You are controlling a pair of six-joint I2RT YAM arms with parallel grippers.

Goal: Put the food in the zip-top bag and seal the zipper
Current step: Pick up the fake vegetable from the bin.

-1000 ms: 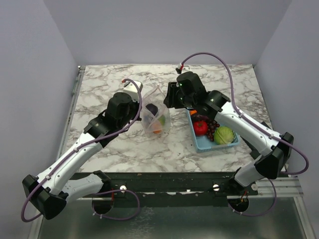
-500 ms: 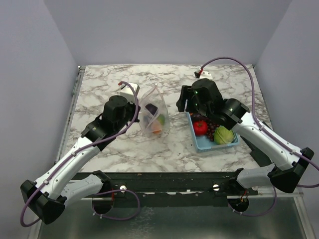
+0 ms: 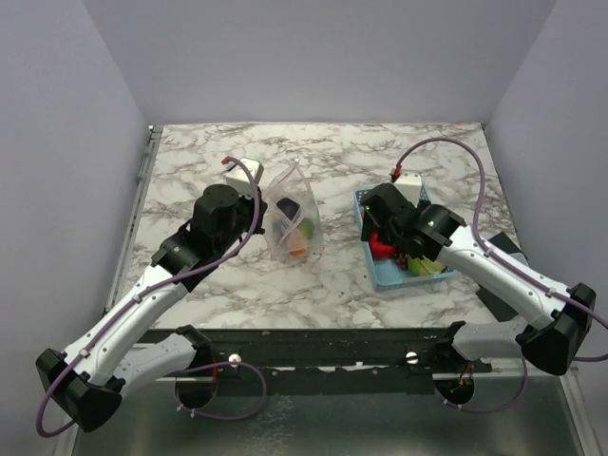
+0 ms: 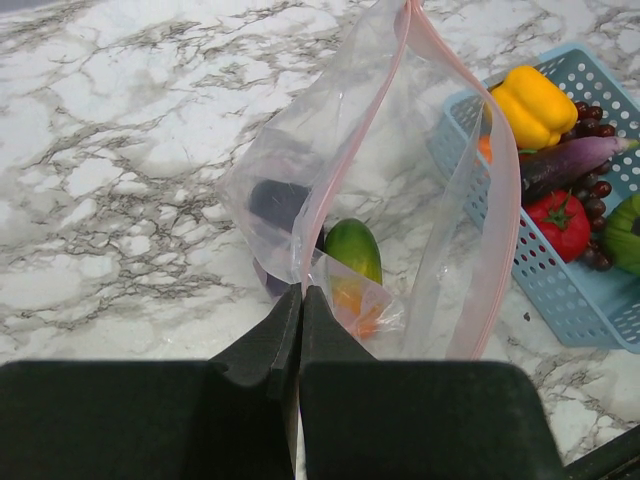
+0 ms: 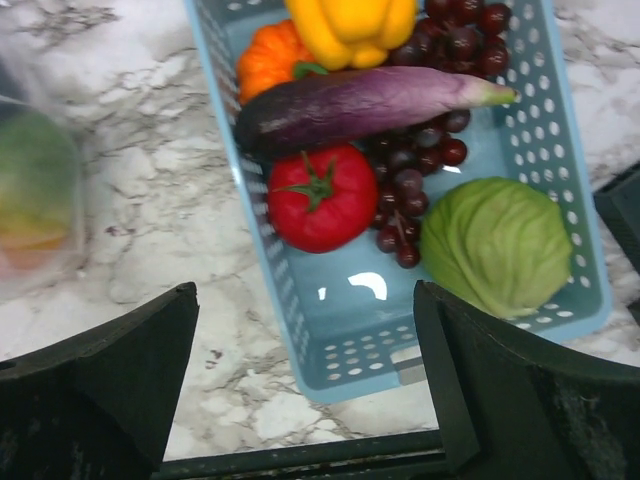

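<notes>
Right gripper [image 5: 305, 290] first: I have swung it away from the zip-top bag [image 4: 440, 230] and across to the blue basket [image 5: 370, 365]. Its jaws have spread wide on the way, and it now hangs empty over the basket, the tomato [image 5: 320, 200] right below. My left gripper [image 4: 301, 300] has not budged. It is pinched tight on the bag's pink-edged rim, holding the mouth up and gaping just left of the basket. A green piece [image 4: 355, 250], a dark one and something orange already lie in the bag. The rest of the food, eggplant [image 5: 360, 100], grapes [image 5: 450, 30], yellow pepper [image 5: 350, 25] and cabbage [image 5: 495, 245], sits in the basket. I judge one drop done and the next pick starting; the zipper [image 4: 517, 190] is unsealed.
</notes>
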